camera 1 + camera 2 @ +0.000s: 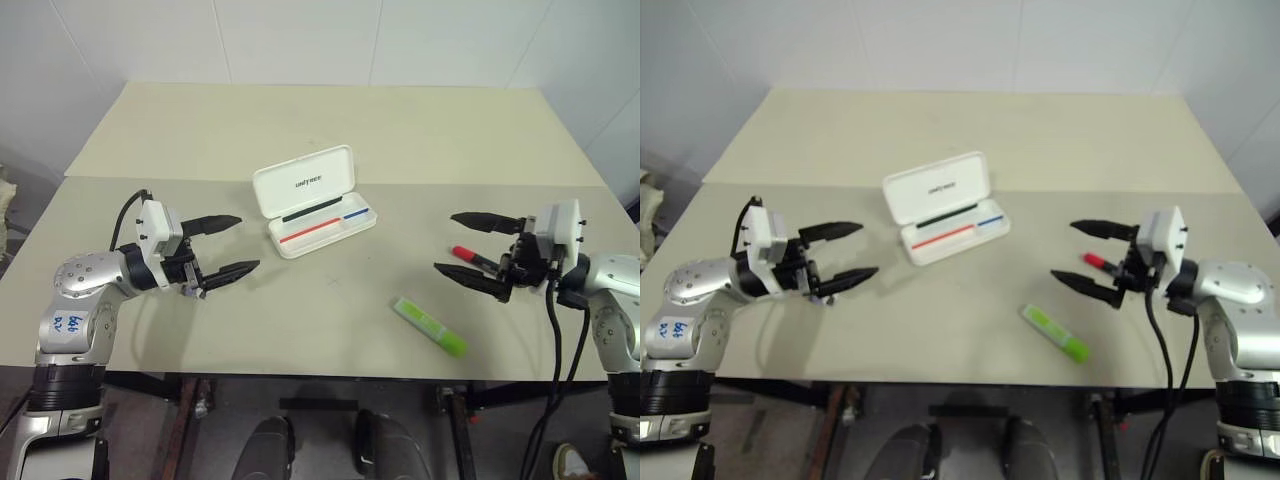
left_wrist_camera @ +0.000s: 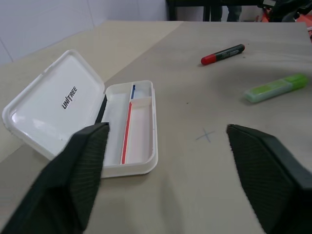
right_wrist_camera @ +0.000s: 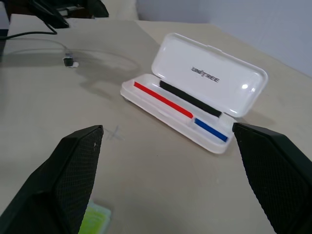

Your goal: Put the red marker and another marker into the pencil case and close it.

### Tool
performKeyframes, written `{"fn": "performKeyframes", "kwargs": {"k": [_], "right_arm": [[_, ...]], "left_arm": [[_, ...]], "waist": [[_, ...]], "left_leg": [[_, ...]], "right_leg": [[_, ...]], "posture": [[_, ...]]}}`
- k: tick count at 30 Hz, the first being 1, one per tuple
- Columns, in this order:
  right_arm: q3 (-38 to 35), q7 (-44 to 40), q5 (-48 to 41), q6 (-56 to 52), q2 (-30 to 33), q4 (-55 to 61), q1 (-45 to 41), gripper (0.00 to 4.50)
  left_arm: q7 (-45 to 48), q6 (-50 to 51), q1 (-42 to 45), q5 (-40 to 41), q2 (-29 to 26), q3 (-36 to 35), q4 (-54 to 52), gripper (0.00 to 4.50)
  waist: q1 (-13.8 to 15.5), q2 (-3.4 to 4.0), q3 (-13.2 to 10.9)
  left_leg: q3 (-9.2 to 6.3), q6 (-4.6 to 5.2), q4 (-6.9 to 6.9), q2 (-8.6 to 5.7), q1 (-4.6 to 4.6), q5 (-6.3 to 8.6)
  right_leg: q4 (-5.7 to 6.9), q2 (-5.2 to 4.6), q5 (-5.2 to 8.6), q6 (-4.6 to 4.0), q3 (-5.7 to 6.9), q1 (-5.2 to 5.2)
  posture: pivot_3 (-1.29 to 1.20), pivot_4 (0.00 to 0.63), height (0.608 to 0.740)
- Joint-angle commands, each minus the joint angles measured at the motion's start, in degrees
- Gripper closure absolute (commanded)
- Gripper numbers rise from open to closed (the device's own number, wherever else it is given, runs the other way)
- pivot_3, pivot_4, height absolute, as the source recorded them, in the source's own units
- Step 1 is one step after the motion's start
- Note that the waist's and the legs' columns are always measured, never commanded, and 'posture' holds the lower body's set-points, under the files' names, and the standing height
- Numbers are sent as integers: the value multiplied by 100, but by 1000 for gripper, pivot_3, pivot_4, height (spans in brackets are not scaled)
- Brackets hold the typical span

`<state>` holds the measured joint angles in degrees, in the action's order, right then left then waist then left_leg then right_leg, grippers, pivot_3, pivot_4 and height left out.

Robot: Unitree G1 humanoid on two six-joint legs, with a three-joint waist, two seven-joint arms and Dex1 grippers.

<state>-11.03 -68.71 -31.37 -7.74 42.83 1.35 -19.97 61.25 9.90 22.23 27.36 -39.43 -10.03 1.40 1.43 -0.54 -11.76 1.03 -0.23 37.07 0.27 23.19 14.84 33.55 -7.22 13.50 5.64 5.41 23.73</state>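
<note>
Lying open on the tabletop, the pencil case is being kept ready; right of it the red marker and green highlighter are being awaited by the released left pincer and right pincer, nothing grasped.

- A beige table is seen, made of two tops joined along a seam.
- A small pencilled cross is marked on the table surface.
- White wall panels are seen behind the table.
- A dark floor is seen below its front edge.
</note>
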Motion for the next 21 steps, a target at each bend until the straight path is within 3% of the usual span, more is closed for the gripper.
{"fn": "performKeyframes", "kwargs": {"k": [1, 3, 21], "right_arm": [[136, 116, -33, -25, -119, 435, -102, 0], [222, 170, -54, -31, -209, 544, -117, 0], [723, 826, 7, -129, -963, 1530, 82, 0]], "left_arm": [[37, -139, 148, -171, -101, 40, 140, 1686], [-24, -188, 267, -376, -72, 174, 280, 2267], [273, -232, 1555, -1246, 402, 1367, 1556, 2267]], "waist": [[1, 0, 0], [3, 0, 0], [-2, -1, -1]], "left_leg": [[1, 0, 0, 0, 0, 0], [1, 1, 2, -2, 1, 0], [10, 3, 6, -2, 0, 2]], "right_leg": [[0, 0, 0, 0, -1, 0], [1, 0, 0, 0, -1, 1], [10, 5, -3, 3, -10, 5]], "posture": [[0, 150, 740], [0, 150, 740], [0, 150, 740]]}}
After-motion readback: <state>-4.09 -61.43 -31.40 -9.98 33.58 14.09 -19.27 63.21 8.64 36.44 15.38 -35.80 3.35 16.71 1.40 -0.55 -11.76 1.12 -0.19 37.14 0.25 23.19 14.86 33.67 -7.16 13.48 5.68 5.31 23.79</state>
